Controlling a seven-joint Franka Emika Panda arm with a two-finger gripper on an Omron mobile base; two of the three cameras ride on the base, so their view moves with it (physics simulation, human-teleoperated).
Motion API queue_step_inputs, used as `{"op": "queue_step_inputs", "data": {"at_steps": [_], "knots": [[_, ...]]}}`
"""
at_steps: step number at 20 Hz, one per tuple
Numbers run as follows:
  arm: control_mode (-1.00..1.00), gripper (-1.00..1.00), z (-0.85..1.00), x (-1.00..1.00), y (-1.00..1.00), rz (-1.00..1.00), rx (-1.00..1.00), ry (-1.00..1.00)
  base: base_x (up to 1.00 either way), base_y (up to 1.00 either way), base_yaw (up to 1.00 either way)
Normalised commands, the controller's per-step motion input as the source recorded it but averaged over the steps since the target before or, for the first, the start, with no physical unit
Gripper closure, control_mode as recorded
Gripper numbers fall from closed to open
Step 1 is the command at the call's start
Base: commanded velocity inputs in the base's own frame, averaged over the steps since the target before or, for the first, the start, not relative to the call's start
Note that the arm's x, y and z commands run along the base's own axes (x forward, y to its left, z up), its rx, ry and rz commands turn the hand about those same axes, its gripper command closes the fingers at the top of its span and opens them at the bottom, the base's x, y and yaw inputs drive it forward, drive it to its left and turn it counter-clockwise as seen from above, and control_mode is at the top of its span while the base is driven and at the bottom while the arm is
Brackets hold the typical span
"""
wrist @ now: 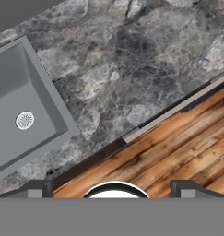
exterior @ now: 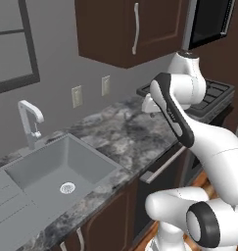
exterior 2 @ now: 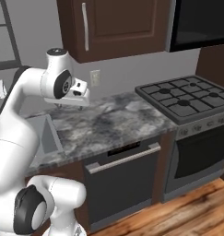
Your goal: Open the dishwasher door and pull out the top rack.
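Right base view, dishwasher door [exterior 2: 125, 184] shut, rack hidden behind it, end effector [wrist: 111, 186] spread wide above counter [exterior 2: 113, 122]

No text, label, brand, number or sign can be read anywhere in these pictures. The flat near-black dishwasher door [exterior 2: 122, 184] with its long silver bar handle is blank, as is the front of the black glass-fronted oven [exterior 2: 198, 156] beside it; the two pale wall outlets [exterior: 77, 96] above the back edge of the grey marbled stone counter [exterior: 125, 132] bear no legible marks.
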Motion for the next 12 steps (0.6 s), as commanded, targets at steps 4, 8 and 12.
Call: {"op": "queue_step_inputs", "data": {"at_steps": [4,8,12], "knots": [[1.00,-1.00,0.00,0.00,0.00,0.00,0.00,0.00,0.00,0.42,-0.06],[1.00,-1.00,0.00,0.00,0.00,0.00,0.00,0.00,-0.01,0.39,-0.09],[1.00,-1.00,0.00,0.00,0.00,0.00,0.00,0.00,0.00,0.49,-0.12]]}}
